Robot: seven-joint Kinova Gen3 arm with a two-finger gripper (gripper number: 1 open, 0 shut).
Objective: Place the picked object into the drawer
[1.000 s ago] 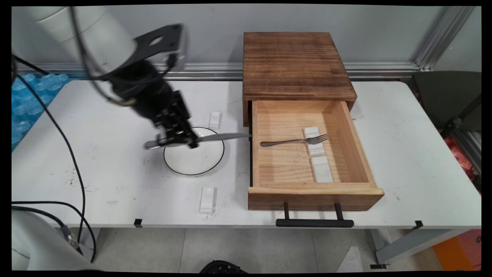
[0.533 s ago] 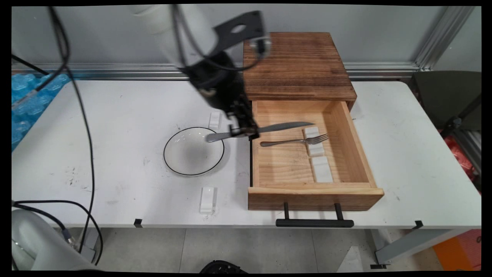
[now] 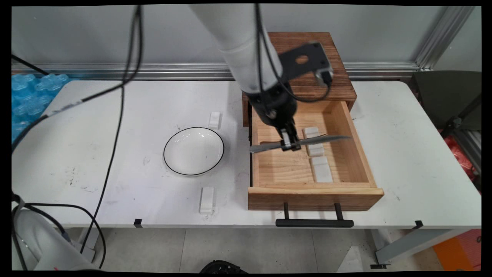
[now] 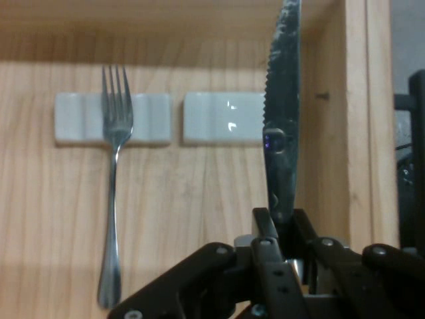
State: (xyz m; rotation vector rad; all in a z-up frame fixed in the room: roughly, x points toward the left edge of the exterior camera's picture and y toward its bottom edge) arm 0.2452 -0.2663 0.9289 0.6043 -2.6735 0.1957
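My gripper (image 3: 290, 145) (image 4: 282, 232) is shut on a metal table knife (image 3: 307, 141) (image 4: 282, 126), held level above the open wooden drawer (image 3: 346, 154). The blade points right, toward the drawer's right wall (image 4: 345, 133). Under it a fork (image 3: 322, 137) (image 4: 114, 186) lies in the drawer with its tines on a white rest (image 3: 312, 133) (image 4: 76, 118). A second white rest (image 3: 321, 169) (image 4: 222, 118) lies beside it with nothing on it, and the knife's blade passes over its edge in the hand view.
The drawer belongs to a dark wooden box (image 3: 303, 73) at the back of the table. A white bowl with a black rim (image 3: 193, 151) sits left of the drawer. Two small white blocks (image 3: 214, 120) (image 3: 206, 200) lie behind and in front of the bowl. The drawer's black handle (image 3: 314, 222) overhangs the table's front edge.
The gripper has carried the knife to the right, from above the bowl, past the drawer's left wall, to over the fork inside the drawer. The bowl now shows whole.
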